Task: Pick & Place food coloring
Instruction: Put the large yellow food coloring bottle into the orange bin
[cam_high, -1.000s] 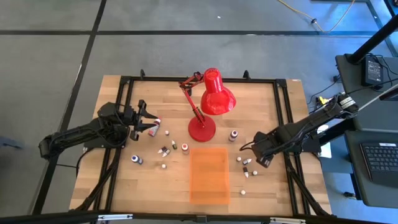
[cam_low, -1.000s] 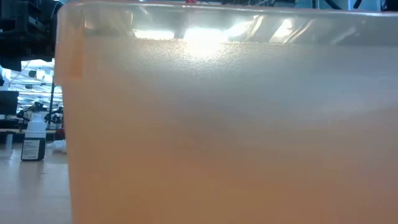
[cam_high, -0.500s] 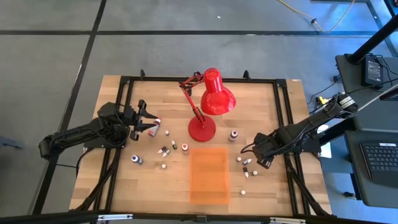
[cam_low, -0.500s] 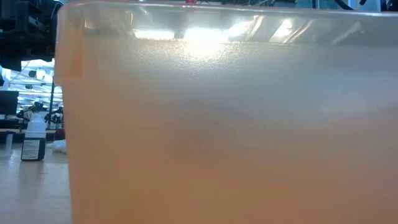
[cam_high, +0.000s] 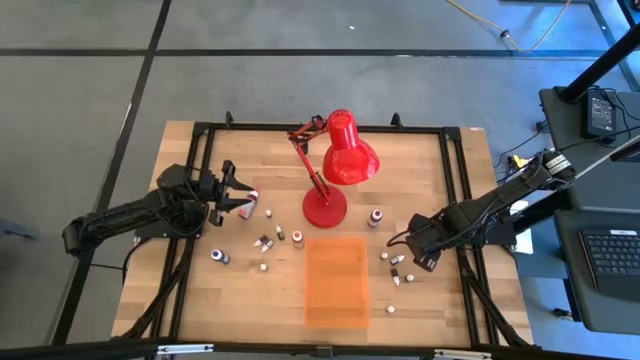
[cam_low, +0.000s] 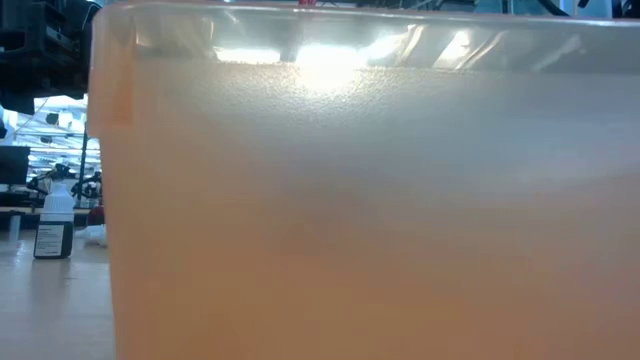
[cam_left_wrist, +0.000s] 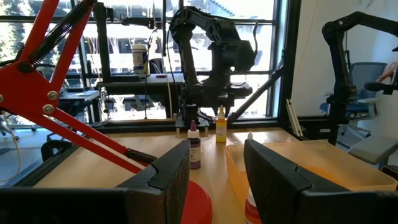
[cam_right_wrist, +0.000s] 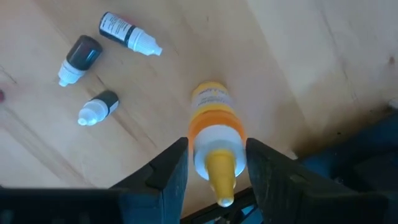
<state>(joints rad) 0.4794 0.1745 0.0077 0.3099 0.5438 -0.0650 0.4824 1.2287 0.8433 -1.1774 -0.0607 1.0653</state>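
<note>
- An orange bottle (cam_right_wrist: 211, 134) with a yellow tip sits below the right gripper (cam_right_wrist: 214, 171) fingers; the jaws are part open above it, over the wood.
- Three loose bottles (cam_right_wrist: 130, 33) lie on the wood beyond it, seen from the right wrist.
- From above, the right gripper (cam_high: 421, 253) is right of the tray (cam_high: 336, 280), with small bottles (cam_high: 397, 260) beside it.
- More bottles (cam_high: 266, 241) are scattered left of the tray, near the lamp (cam_high: 335, 165) base.
- The left gripper (cam_high: 238, 199) hovers at the far left by a bottle (cam_high: 254, 211); its jaws are narrowly parted and grip nothing that I can see.
- In the low view the tray (cam_low: 360, 190) fills the frame.
</note>
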